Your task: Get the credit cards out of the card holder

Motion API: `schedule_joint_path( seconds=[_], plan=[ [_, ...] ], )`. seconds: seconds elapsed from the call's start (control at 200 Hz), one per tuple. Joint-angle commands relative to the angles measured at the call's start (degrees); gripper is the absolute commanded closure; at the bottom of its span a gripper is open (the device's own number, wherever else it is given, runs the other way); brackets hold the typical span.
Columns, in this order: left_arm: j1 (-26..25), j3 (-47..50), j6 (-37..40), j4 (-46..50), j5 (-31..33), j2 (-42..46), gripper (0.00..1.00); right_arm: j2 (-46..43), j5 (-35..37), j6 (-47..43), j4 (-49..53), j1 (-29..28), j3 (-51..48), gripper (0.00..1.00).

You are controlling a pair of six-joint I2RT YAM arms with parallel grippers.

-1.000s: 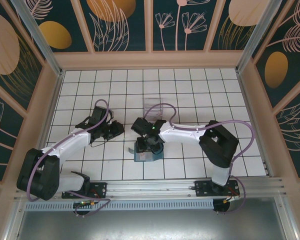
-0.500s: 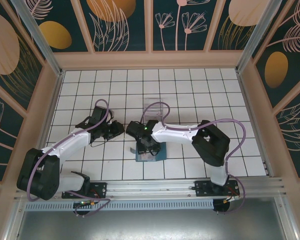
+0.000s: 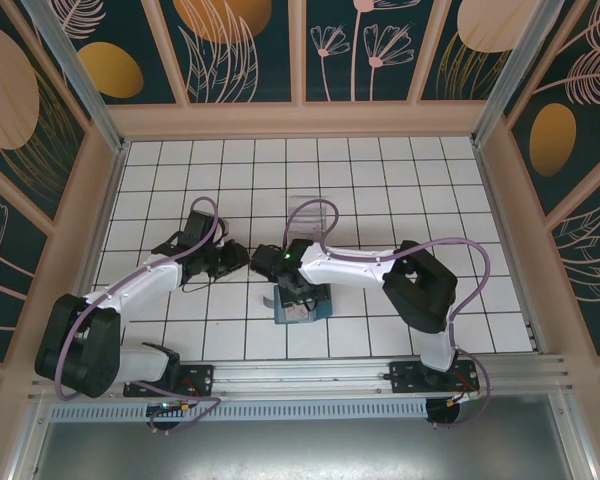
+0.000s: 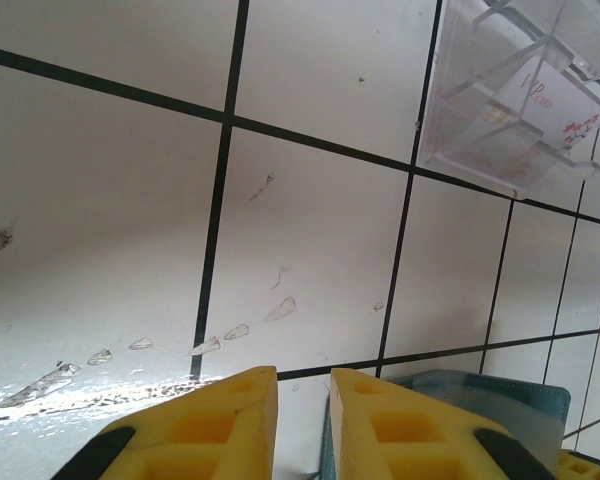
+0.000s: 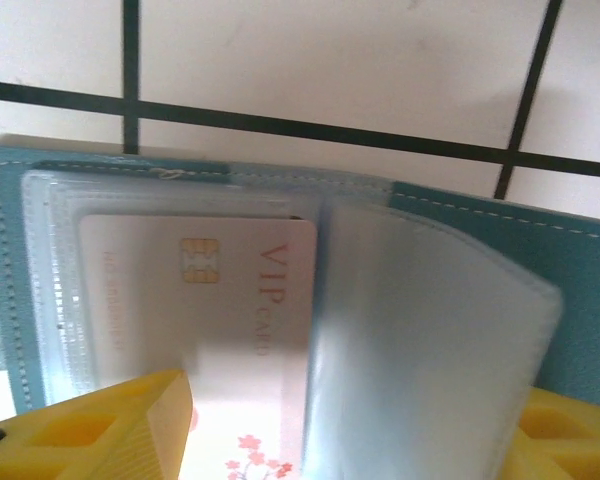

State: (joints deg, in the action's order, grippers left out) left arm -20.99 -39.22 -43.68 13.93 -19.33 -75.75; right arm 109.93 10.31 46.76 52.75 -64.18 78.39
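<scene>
- Top external: the card holder (image 3: 318, 309) lies on the table (image 3: 400, 180) toward the near edge, about midway between the left and right edges. The right tool (image 3: 292, 291) is directly over it. The left tool (image 3: 236, 262) sits just to its left, apart from it. A clear box (image 3: 311, 211) stands further toward the far edge.
- Left wrist: the left tool (image 4: 302, 420) is barely ajar, with a slim gap between its yellow pads (image 4: 215, 420) and nothing in it. A corner of the card holder (image 4: 470, 410) shows beside it. The clear box (image 4: 500, 150) has a whitish card (image 4: 540, 95) with red lettering inside.
- Right wrist: the card holder (image 5: 585, 265) lies open. A whitish credit card (image 5: 230, 300) with a chip sits in a clear sleeve (image 5: 420, 350). The right tool (image 5: 340, 440) is spread wide and grips nothing, one pad at each side.
- Judgement: the step in hand is drawing this card out. Next, the right tool should close on the card's exposed edge, not the sleeve, then slide it clear. The left tool could pin the holder down.
</scene>
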Motion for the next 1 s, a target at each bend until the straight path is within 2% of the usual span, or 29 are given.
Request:
schedule_joint_path(
  seconds=[0.0, 0.315, 0.721, 0.996],
  plan=[
    [0.2, -1.7, 1.0, 1.1, -0.9, -0.5, 0.78, -0.9, 3.9, 1.9, 3.9, -0.3, 0.9, 0.36],
    [-0.9, -3.0, 1.3, 2.4, -1.9, -1.1, 0.77, -3.5, 5.4, 2.4, 3.8, 0.8, -3.9, 0.35],
    [-9.6, -6.5, -2.3, 2.2, 0.1, -4.5, 0.77, -6.8, 6.1, 2.1, 0.2, 2.7, -11.3, 0.35],
    [-15.8, -8.1, -5.9, 1.3, 1.2, -6.3, 0.77, -8.8, 2.5, 1.2, -6.7, 3.8, -17.6, 0.35]
  ],
)
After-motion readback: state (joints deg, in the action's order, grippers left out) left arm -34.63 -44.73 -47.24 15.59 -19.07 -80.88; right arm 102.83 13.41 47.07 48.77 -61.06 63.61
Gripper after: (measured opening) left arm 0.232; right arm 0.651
